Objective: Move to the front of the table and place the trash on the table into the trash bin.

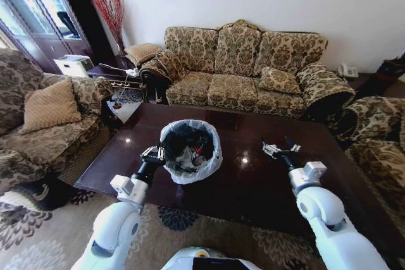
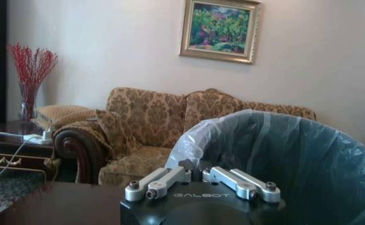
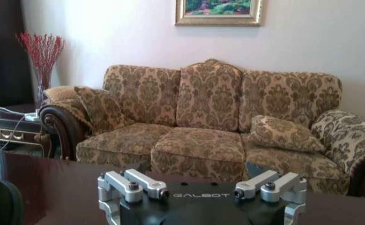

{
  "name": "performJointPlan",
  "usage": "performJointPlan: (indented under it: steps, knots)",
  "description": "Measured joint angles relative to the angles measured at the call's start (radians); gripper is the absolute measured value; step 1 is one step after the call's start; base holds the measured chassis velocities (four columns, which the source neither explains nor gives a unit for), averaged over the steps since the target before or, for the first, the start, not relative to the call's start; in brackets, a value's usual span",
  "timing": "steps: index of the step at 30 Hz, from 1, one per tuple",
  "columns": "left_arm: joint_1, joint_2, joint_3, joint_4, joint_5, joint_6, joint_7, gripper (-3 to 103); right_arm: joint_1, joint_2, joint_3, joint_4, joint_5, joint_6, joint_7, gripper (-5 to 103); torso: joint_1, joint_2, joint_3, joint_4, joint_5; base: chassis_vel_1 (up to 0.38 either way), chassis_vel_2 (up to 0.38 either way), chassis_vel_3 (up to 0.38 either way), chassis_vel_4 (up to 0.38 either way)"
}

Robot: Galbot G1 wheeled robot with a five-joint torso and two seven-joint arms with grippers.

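Observation:
The trash bin [image 1: 214, 158], black with a pale bag over its rim, stands on the glossy dark table [image 1: 253, 188] near its middle. Trash lies inside it: a red-labelled bottle [image 1: 200, 150] and white tissues [image 1: 185, 157]. My left gripper [image 1: 154, 153] is shut at the bin's left rim, and in the left wrist view the bag's edge [image 2: 189, 140] rises right from my left gripper [image 2: 195, 171]. My right gripper [image 1: 280, 150] hovers open over the table to the right of the bin, with nothing between its fingers. The right wrist view has my right gripper [image 3: 197, 168] facing the sofa.
A patterned three-seat sofa [image 1: 240, 67] stands behind the table. Matching armchairs flank it on the left [image 1: 38, 124] and right [image 1: 380, 131]. A side table [image 1: 114, 74] with a red-twig vase sits at the back left. A patterned rug [image 1: 183, 219] lies in front.

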Motion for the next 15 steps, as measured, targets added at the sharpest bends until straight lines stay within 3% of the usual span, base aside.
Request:
performJointPlan:
  steps: [14, 15]
  knots:
    - [0.0, 0.001, 0.0, 0.002, -0.001, -0.003, 0.002, 3, 0.0, 0.0, 0.0, 0.0, 0.0, 0.0, 0.0, 100, 0.0, 0.0, 0.0, 0.0, 0.0, 0.0, 0.0, 0.0, 0.0]
    - [-0.002, 0.006, 0.005, 0.013, -0.004, -0.031, 0.023, 3, 0.0, 0.002, 0.0, 0.0, -0.006, 0.0, 0.001, 100, 0.0, 0.0, 0.0, 0.0003, 0.0, 0.0, 0.0, 0.0, 0.0]
